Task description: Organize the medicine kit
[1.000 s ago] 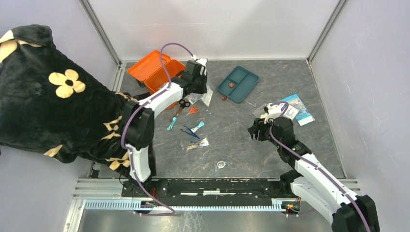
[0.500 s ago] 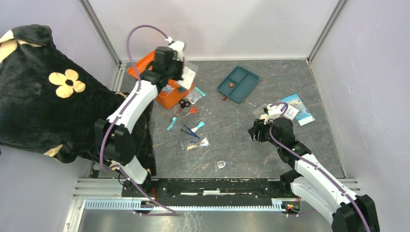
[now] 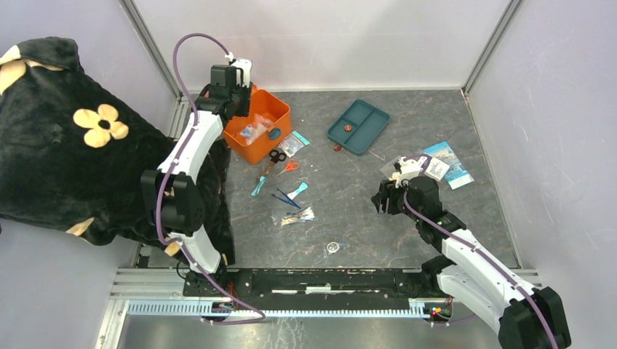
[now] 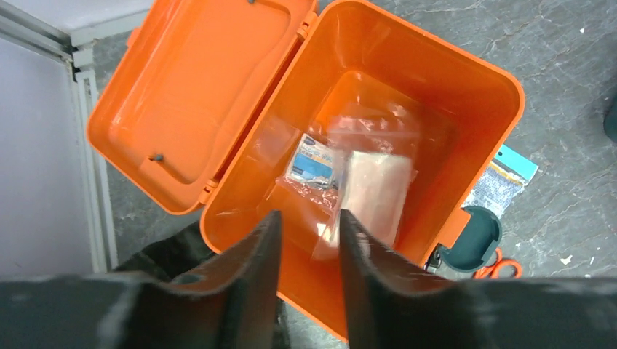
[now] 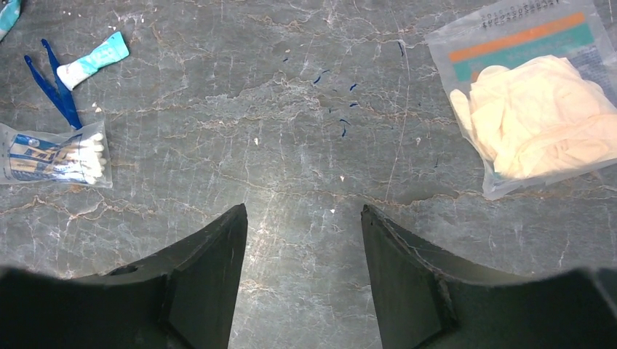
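A: From above, why is the left hand over the medicine box?
B: The box stands open at the desk's far-left corner, probably for filling.
A: Left wrist?
B: The fingers are slightly parted and empty. Packets lie inside the box.
A: Right wrist?
B: The right hand is open and empty, with the gloves nearby, probably next.

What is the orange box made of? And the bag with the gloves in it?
The orange box looks like hard plastic: smooth, slightly shiny walls with rounded, moulded corners. The bag seems to be thin clear plastic film: the pale gloves show through it, and it wrinkles and glints.
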